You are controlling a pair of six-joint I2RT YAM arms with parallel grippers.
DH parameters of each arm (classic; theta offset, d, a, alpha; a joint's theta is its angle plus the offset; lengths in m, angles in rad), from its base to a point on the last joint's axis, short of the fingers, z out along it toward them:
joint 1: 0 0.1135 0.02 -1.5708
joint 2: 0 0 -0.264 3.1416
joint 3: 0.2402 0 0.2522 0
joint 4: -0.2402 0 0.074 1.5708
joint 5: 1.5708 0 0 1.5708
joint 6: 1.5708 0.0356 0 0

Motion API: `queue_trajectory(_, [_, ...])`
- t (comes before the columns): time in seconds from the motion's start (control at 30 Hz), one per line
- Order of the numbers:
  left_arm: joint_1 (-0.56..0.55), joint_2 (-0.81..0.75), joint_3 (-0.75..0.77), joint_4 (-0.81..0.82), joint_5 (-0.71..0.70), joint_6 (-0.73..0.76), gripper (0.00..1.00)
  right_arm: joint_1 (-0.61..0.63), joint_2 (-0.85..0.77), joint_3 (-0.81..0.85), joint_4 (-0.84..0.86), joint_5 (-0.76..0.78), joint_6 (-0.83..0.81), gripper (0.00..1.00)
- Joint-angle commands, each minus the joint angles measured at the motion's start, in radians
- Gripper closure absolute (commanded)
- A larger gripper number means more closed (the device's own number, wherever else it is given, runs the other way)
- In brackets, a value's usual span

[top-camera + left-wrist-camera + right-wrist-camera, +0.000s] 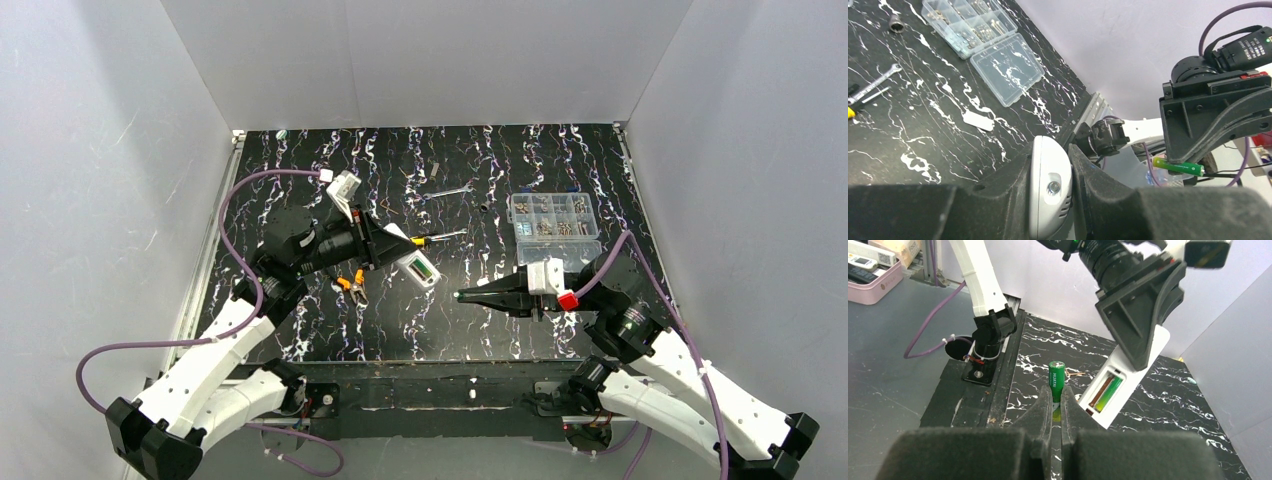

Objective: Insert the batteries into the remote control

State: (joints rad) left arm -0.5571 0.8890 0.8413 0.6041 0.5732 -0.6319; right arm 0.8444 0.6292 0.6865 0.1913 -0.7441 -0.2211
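My left gripper [395,245] is shut on the white remote control [418,268] and holds it tilted above the table's middle. In the left wrist view its end [1050,185] sits clamped between the black fingers. The recessed compartment faces the right wrist camera, with one green battery [1109,392] lying in it beside a bare slot. My right gripper [1053,390] is shut on a second green battery [1056,379], which stands up out of the fingertips just right of the remote control [1133,365]. The same battery [1180,166] shows in the left wrist view.
A clear compartment box [553,217] with its lid open sits at the back right. A small white cover piece [979,120] lies flat on the table. A wrench [447,192], a yellow-handled screwdriver [432,240] and orange-handled pliers [352,287] lie around the left gripper.
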Motion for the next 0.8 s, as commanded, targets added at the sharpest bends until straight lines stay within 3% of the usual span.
queue_trajectory(0.0, [0.005,-0.023,0.019,0.224,0.083,0.033,1.00,-0.004,0.011,0.055,0.004,-0.027,-0.017,0.99])
queue_trajectory(0.3, [0.005,-0.014,0.012,0.364,0.163,-0.003,1.00,-0.003,0.035,0.117,-0.048,-0.072,-0.074,0.99])
queue_trajectory(0.77, [0.002,0.038,0.035,0.588,0.301,-0.178,1.00,-0.003,0.024,0.163,-0.079,-0.067,-0.096,0.99])
